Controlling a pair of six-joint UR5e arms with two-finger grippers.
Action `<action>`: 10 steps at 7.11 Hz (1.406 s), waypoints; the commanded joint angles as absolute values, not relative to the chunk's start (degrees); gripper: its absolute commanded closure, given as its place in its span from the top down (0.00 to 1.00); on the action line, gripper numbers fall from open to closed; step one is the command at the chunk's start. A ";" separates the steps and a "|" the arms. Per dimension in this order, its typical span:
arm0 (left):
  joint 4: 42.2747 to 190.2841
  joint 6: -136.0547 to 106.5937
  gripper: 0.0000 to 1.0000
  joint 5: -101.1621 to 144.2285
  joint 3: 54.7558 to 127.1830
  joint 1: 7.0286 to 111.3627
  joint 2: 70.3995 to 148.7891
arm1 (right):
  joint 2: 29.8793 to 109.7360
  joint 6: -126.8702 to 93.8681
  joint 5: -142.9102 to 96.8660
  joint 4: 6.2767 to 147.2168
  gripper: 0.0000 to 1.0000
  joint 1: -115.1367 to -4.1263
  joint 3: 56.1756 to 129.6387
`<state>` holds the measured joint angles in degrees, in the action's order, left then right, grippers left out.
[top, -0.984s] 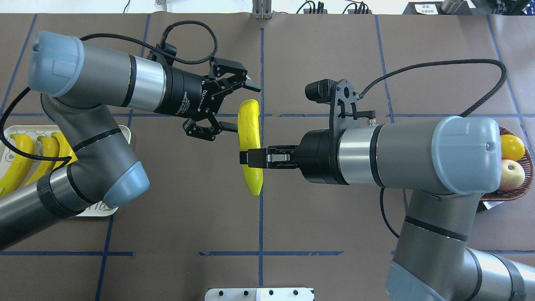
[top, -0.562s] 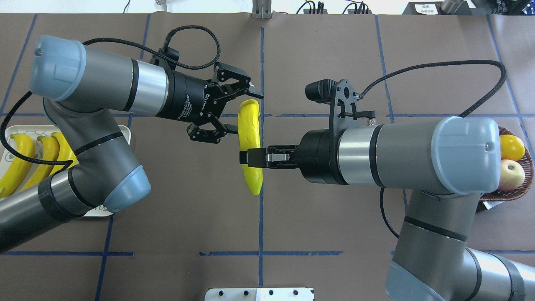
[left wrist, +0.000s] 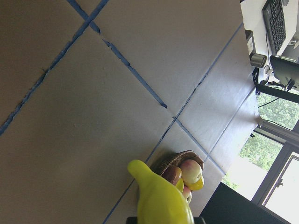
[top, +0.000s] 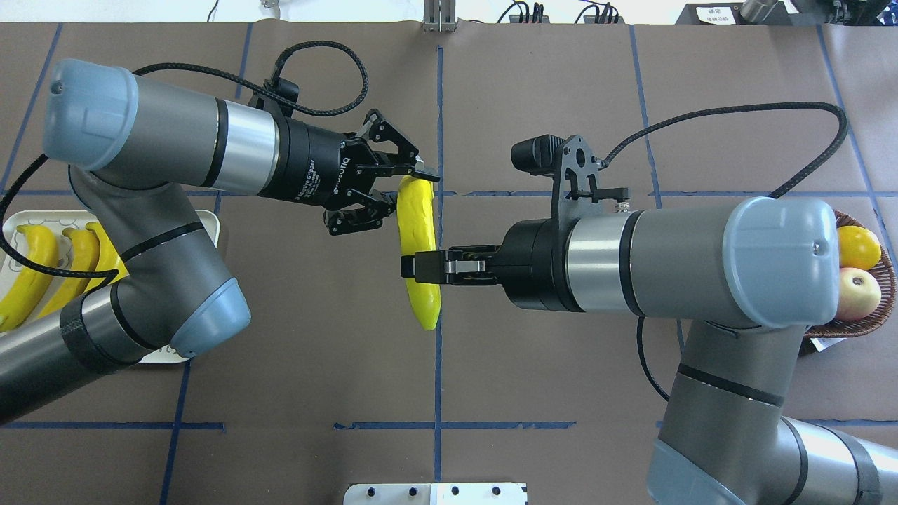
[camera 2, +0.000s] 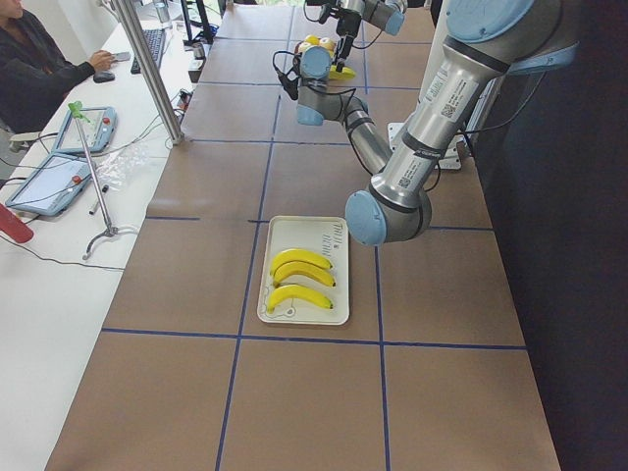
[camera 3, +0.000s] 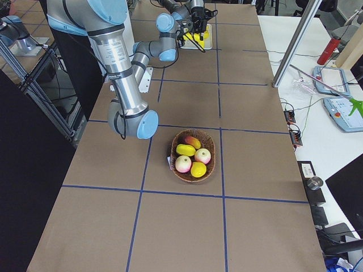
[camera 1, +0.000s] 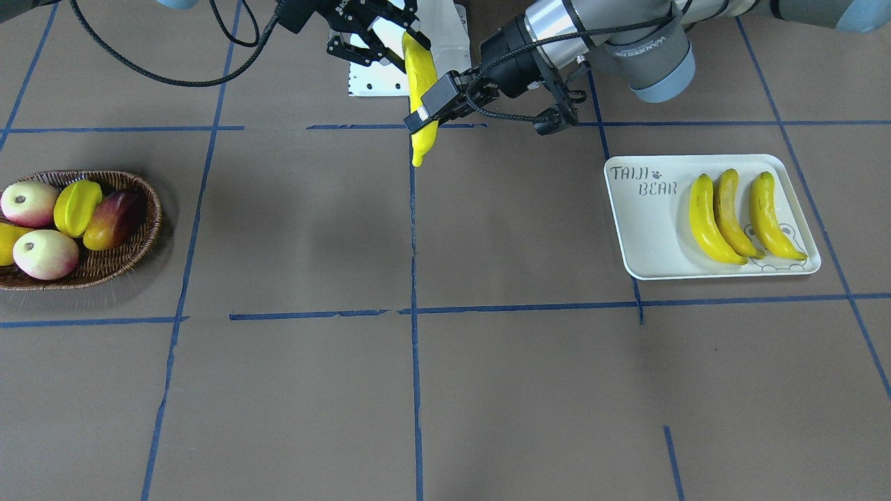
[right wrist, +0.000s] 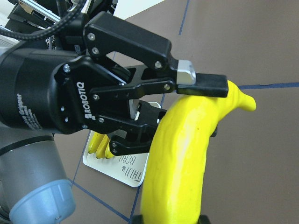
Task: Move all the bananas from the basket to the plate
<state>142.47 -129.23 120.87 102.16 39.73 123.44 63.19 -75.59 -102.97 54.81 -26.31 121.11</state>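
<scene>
Overhead and front views face each other; the right wrist camera closely frames the banana.

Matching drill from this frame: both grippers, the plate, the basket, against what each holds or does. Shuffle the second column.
Column one
1. right gripper
2. left gripper
3. plate
4. basket

Column two
A. holds three bananas side by side
B. holds apples and a starfruit, with no banana showing
C. shut on the middle of the lifted banana
D. fingers on either side of that banana's far end, gripping it

Pairs: 1-C, 2-D, 3-A, 4-B
</scene>
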 commanded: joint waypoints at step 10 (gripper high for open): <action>129.01 -105.08 0.00 124.45 103.52 45.24 114.70 | 66.53 -76.47 -104.32 66.23 1.00 -30.40 124.54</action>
<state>136.06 -112.06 123.51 102.54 42.88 116.00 66.12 -76.60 -104.18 61.51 -28.90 124.23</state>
